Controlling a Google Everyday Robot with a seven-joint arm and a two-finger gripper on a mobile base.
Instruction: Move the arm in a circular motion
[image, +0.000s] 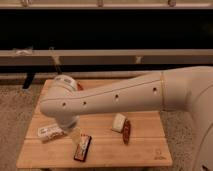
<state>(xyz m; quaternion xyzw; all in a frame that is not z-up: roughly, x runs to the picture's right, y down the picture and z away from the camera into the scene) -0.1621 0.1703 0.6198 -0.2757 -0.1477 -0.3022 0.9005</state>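
The glossy white tubular arm (115, 97) held its pale gripper (76, 136) over the wooden table (147, 150), likely for circling; grip unreadable.

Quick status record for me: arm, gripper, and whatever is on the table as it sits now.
arm: white, reaches in from the right across the wooden table, rounded joint over its left part
gripper: pale tip pointing down below that joint, between white bottle and dark snack bar
white bottle: left front, lying flat
dark snack bar: front edge, just right of gripper
small white item: centre, beside reddish-brown item
orange object: only a sliver shows behind the joint
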